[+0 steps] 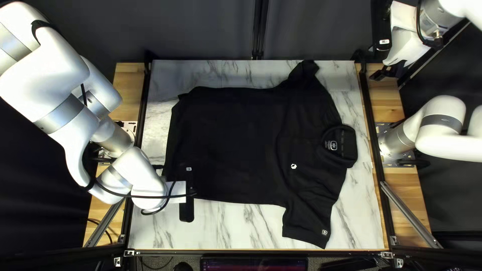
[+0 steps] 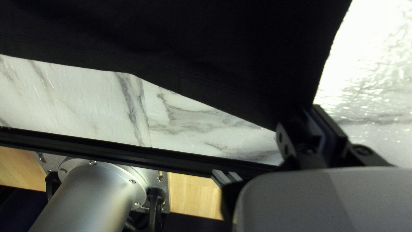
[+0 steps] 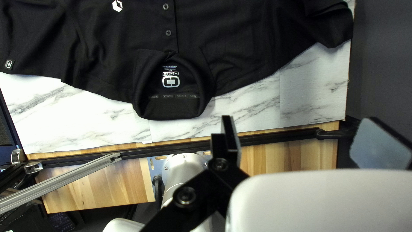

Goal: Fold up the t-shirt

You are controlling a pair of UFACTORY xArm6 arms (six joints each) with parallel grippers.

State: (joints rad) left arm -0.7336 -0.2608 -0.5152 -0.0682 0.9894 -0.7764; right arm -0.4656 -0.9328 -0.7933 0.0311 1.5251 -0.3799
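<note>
T-shirt [image 1: 236, 140]: black, spread face up on the marbled tabletop [image 1: 231, 228] in the top left view, hem toward my left arm's base, collar [image 1: 346, 150] toward my right arm's base.
Sleeves: one reaches toward the dark curtain [image 1: 201, 30] with its end bunched; the other lies fairly flat toward the near edge, a small pale patch by its cuff.
Left gripper [image 1: 176, 191]: at the near hem corner; its fingertips are hidden from above.
Right gripper [image 1: 385, 72]: raised near the far right corner, well apart from the cloth.

Hem corner: in the left wrist view, the black cloth narrows to the left gripper [image 2: 302, 120], which is closed with the fabric pinched between both fingers.
Left arm's base [image 2: 94, 193]: beyond the black rail [image 2: 107, 148], apart from the hem.

Neckline: in the right wrist view, the collar and buttons [image 3: 168, 32] lie ahead of the right gripper [image 3: 300, 133].
Right fingers: spread wide, nothing gripped, with one dark finger and the other's pale pad showing.
</note>
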